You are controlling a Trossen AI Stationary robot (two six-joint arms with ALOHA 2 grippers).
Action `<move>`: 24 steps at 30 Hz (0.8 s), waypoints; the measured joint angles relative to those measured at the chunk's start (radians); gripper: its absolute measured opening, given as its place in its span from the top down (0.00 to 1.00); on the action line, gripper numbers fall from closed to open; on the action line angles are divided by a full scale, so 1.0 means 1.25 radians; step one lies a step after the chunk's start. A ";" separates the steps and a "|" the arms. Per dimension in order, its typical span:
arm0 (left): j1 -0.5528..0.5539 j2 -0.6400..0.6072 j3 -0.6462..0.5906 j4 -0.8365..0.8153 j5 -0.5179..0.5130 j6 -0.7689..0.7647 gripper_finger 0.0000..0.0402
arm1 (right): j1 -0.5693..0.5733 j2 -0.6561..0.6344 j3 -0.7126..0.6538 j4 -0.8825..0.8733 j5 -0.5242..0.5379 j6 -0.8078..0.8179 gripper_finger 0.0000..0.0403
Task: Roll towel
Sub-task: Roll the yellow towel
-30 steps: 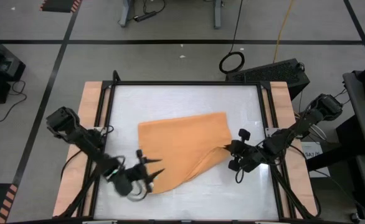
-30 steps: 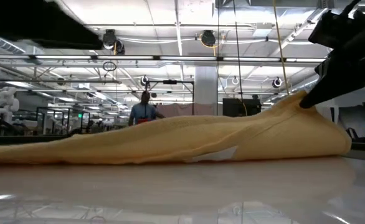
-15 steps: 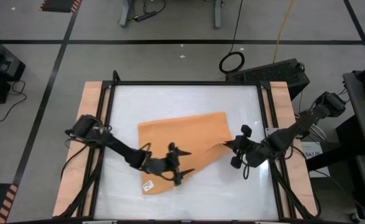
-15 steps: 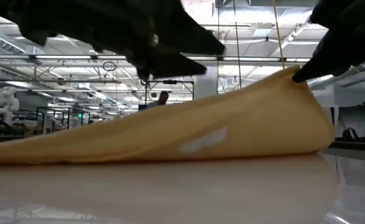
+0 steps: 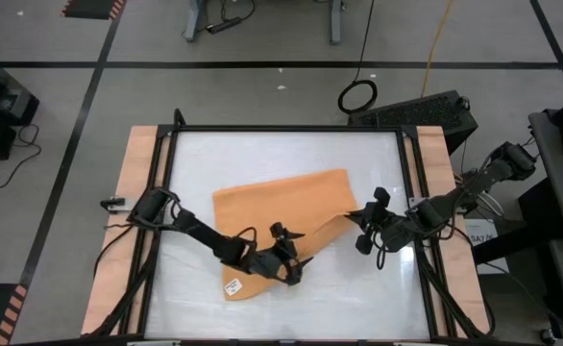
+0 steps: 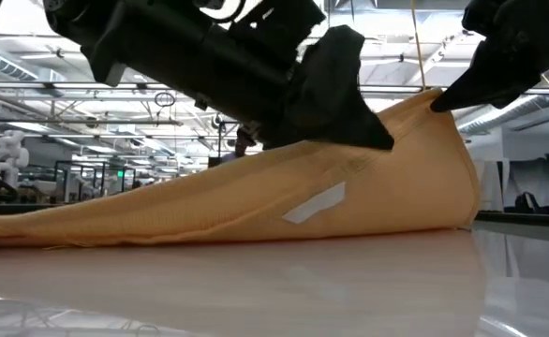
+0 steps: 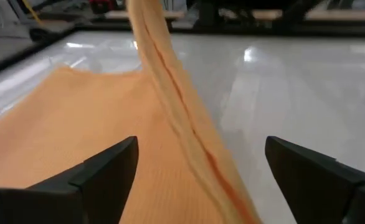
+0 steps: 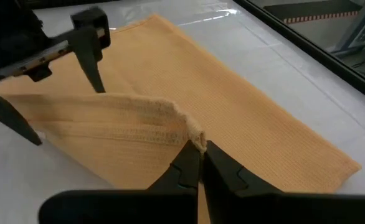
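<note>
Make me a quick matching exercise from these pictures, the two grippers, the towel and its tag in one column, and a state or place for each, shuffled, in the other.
1. left gripper
2. right gripper
3. towel
4. white tag

A. one corner lifted off the table
B. near the towel's front edge
C. open, over the raised edge
D. shut on a towel corner

Pairs: 1-C, 2-D, 3-A, 4-B

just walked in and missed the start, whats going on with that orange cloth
A two-armed robot is working on an orange-tan towel on the white table. The right pincer is shut on one towel corner, holding it lifted off the table. The left pincer is open, straddling the raised edge near the table's front. No roll has formed yet.
</note>
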 joint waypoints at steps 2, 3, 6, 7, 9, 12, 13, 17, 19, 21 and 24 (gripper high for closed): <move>0.000 0.001 0.006 -0.028 0.027 -0.019 0.18 | 0.000 0.000 0.000 -0.001 0.002 -0.001 1.00; 0.000 0.000 0.007 -0.036 0.039 -0.029 0.21 | 0.000 0.000 0.000 0.000 0.003 -0.001 1.00; -0.002 0.000 0.007 -0.061 0.057 -0.041 0.32 | 0.000 0.000 0.000 -0.001 0.004 -0.004 1.00; -0.006 0.000 0.007 -0.066 0.056 -0.040 0.36 | 0.000 0.000 0.000 0.000 0.004 -0.004 1.00; -0.009 0.000 0.007 -0.066 0.054 -0.037 0.46 | 0.000 0.000 0.000 0.000 0.004 -0.004 1.00; -0.010 0.000 0.007 -0.071 0.053 -0.033 0.67 | 0.000 0.000 0.000 -0.001 0.003 -0.004 1.00; -0.010 0.000 0.007 -0.071 0.057 -0.033 0.76 | 0.000 0.000 0.000 -0.001 0.003 -0.005 1.00; -0.002 0.000 0.007 -0.071 0.099 -0.037 0.96 | 0.000 0.000 0.000 -0.001 -0.002 -0.013 1.00; 0.001 0.000 0.007 -0.074 0.113 -0.037 0.96 | 0.000 0.000 0.000 -0.001 -0.020 -0.015 1.00; 0.003 -0.005 0.007 -0.090 0.136 -0.033 0.97 | 0.000 0.000 0.000 -0.002 -0.051 -0.028 1.00; 0.007 -0.035 0.007 -0.149 0.173 -0.039 0.98 | 0.000 0.000 0.000 -0.006 -0.115 -0.046 1.00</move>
